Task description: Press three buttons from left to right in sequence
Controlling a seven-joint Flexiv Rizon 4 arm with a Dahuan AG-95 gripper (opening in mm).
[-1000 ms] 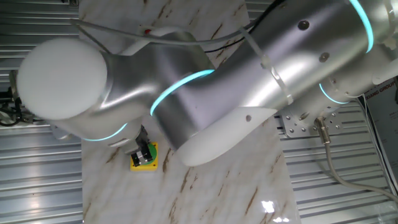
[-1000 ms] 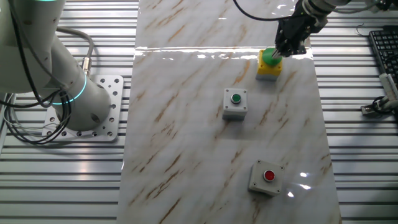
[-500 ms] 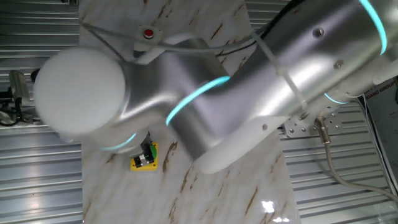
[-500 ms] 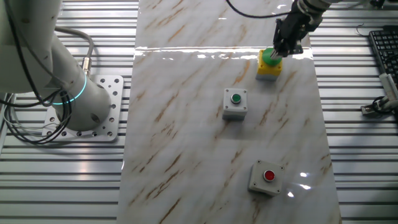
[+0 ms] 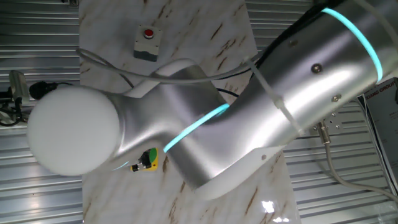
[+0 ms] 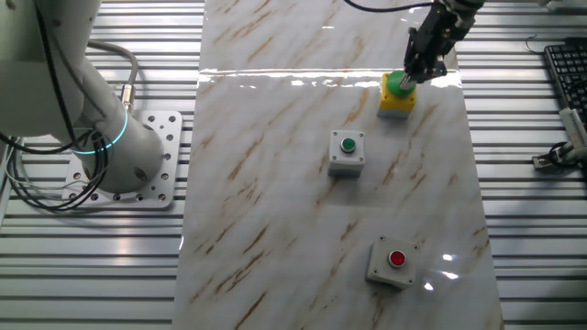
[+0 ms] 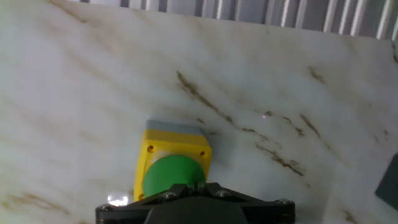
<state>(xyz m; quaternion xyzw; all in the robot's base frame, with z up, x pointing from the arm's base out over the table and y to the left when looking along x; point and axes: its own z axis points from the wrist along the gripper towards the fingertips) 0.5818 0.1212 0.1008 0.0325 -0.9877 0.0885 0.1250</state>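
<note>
Hovering: gripper [image 6: 404, 81] at the green dome of the yellow box [image 6: 395, 96], far end of the marble table [image 6: 275, 183] | grip: cannot tell, fingertips hidden | progress: probably last press; red box [image 6: 393, 262], dark-green box [image 6: 347, 153] apart | hidden: actual contact unclear.

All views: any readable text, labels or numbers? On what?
"GROUP": the end of a cut-off line on the dark panel at the right edge of one fixed view. The rest is unreadable.
Keyboard: key legends are too small to read.
Yellow button box: no lettering visible.
</note>
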